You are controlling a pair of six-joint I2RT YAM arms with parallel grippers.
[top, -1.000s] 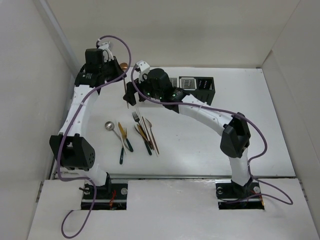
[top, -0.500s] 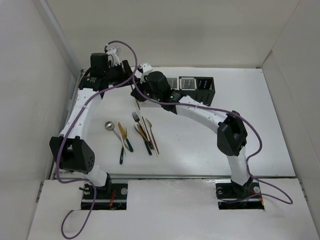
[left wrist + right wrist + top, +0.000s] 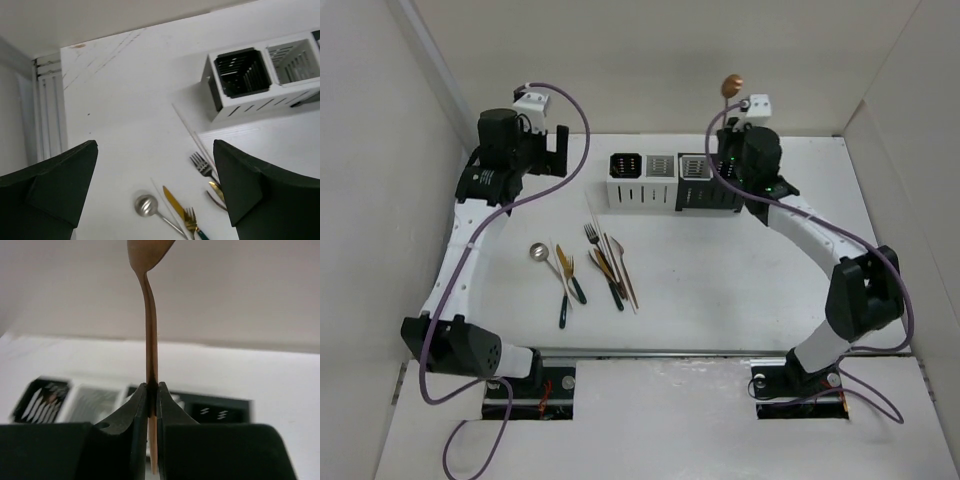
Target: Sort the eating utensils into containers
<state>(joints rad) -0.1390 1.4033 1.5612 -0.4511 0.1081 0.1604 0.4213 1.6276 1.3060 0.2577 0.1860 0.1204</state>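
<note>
My right gripper (image 3: 726, 132) is shut on the thin handle of a copper-gold spoon (image 3: 731, 85), which it holds upright, bowl on top, above the right end of the containers (image 3: 642, 194). In the right wrist view the handle (image 3: 151, 340) runs straight up out of the closed jaws, and the boxes (image 3: 215, 410) lie behind. My left gripper (image 3: 558, 150) hangs open and empty, to the left of the containers. Below it lie a silver spoon (image 3: 143, 205), a gold knife (image 3: 172, 200), a silver fork (image 3: 200, 162) and a white stick (image 3: 192, 135).
More utensils lie in a loose group in the middle of the table (image 3: 610, 265), among them dark-handled pieces (image 3: 576, 288). White walls close in the table on the left, the back and the right. The left box (image 3: 240, 75) has a black inside.
The copper spoon passed from my left gripper to my right one. The right arm swung it right and up over the containers. The left gripper opened and drew back to the left.
</note>
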